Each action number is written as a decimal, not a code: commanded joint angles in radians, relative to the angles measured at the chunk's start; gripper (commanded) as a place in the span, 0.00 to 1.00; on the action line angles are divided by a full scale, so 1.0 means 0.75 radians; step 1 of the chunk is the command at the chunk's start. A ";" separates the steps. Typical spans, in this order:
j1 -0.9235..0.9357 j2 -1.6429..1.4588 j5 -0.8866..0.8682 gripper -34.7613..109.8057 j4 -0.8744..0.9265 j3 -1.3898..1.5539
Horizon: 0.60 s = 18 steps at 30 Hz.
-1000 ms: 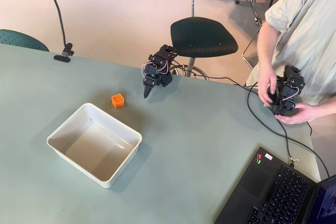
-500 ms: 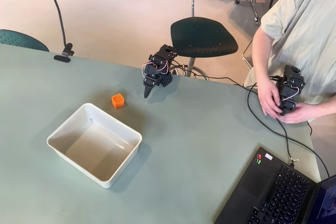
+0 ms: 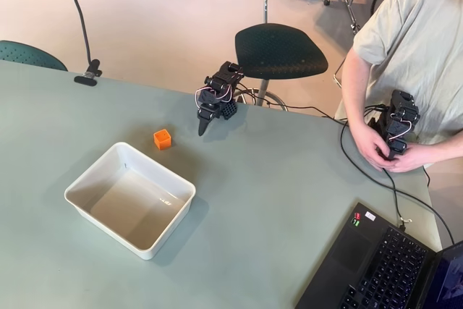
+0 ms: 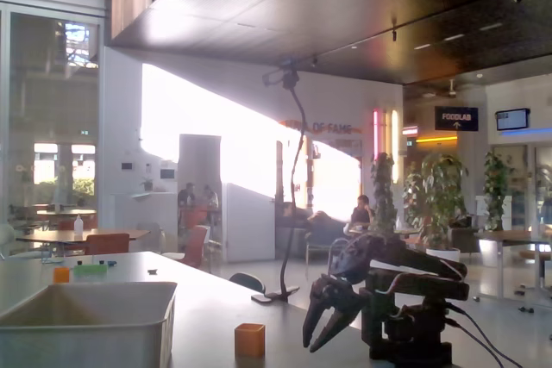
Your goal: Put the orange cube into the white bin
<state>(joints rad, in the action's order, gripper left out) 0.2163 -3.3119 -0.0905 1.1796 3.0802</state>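
Note:
The orange cube [image 3: 162,139] [image 4: 250,339] sits on the grey-green table, just beyond the far corner of the white bin [image 3: 79,187] [image 4: 86,323]. My black gripper [image 3: 202,128] [image 4: 316,337] hangs folded down near the table's far edge, to the right of the cube in both views and about a cube's width or two away. Its fingers point down at the table, look shut and hold nothing. The bin is empty inside.
A laptop [image 3: 376,265] lies at the near right corner, with cables [image 3: 362,171] running across the right side. A person [image 3: 412,41] sits at the right edge. A lamp clamp [image 3: 88,76] grips the far table edge, and a chair [image 3: 278,48] stands behind it.

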 commanded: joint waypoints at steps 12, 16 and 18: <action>0.025 0.020 -0.010 0.27 -0.160 -0.472; 0.147 0.157 -0.010 0.27 -0.207 -0.636; 0.200 0.321 -0.012 0.27 -0.188 -0.726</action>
<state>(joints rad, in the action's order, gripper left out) 0.3359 -3.1983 -0.0936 1.0462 2.6200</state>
